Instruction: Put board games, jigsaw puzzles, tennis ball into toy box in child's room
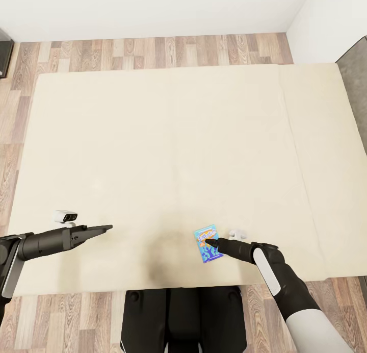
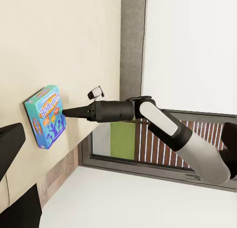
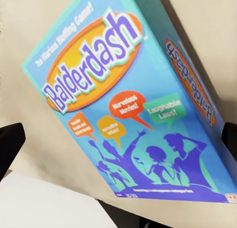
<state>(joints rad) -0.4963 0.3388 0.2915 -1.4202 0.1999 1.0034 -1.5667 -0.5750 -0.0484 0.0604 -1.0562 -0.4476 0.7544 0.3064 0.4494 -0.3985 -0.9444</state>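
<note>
A blue board game (image 1: 208, 244) lies flat on the cream bed (image 1: 168, 154), near the edge closest to the robot and a little to the right of its trunk. Its lid reads "Balderdash" in purple letters on an orange oval, with small speech bubbles and purple silhouettes below — all plain in the right wrist view (image 3: 133, 104), where the box sits between the two dark fingertips (image 3: 10, 141) at the picture's edges.

The right gripper (image 1: 213, 243) reaches over the box from the robot's side, its black tip above the lid's right half in the head view. From the left wrist view the same gripper (image 2: 69, 112) points at the box (image 2: 47, 115) and looks just beside or touching its face; I cannot tell which. The right jaws stand spread wider than the box, so they are released, not clenched on anything.

The left gripper (image 1: 99, 229) hangs over the bed's near left part, well apart from the game, pointing toward the right. Its fingers show as dark shapes at the edge of the left wrist view (image 2: 12, 139), with a gap between them and nothing inside — released.

Wooden floor (image 1: 153, 49) runs round the bed, and a white wall (image 1: 153, 8) stands beyond it. The robot's dark base (image 1: 183, 320) shows below the bed's near edge.
</note>
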